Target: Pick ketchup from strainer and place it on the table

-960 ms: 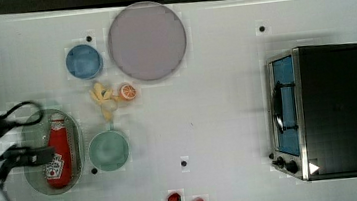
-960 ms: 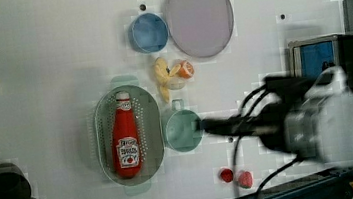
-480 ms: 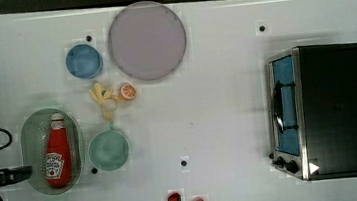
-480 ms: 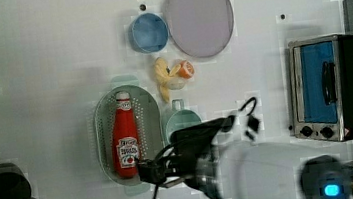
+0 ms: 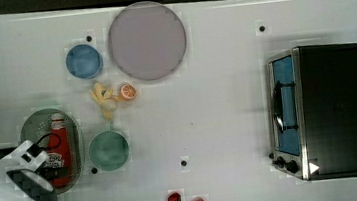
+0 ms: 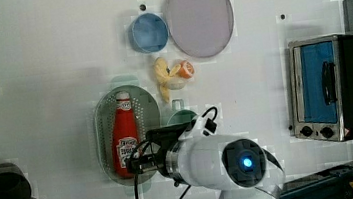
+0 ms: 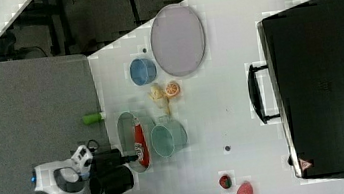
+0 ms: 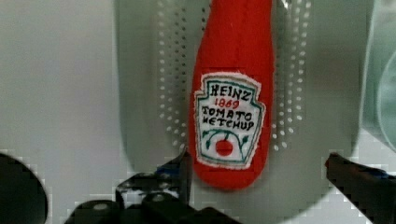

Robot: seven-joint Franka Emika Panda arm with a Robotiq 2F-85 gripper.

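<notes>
The ketchup (image 5: 60,145), a red bottle with a white cap and a Heinz label, lies lengthwise in the pale green perforated strainer (image 5: 30,132) near the top view's left edge of the white table (image 5: 217,101). In the left view the ketchup (image 6: 124,133) rests in the strainer (image 6: 103,133) with my gripper (image 6: 141,160) at its base end. The wrist view has the ketchup (image 8: 231,88) close up. There my gripper (image 8: 258,161) is open, one dark fingertip on each side of the bottle's base, gripping nothing. The right view has the gripper (image 7: 129,159) at the strainer's (image 7: 124,126) end.
A green bowl (image 5: 109,150) sits right beside the strainer. Farther off are a blue bowl (image 5: 84,61), a lavender plate (image 5: 146,40), a banana (image 5: 101,96) and an orange slice (image 5: 127,91), two strawberries (image 5: 174,199), and a toaster oven (image 5: 326,110) at the top view's right.
In the left view the arm has swung from the right to the bottom middle, bringing the gripper to the ketchup's base end. The bottle has stayed put and the fingers have stayed open.
</notes>
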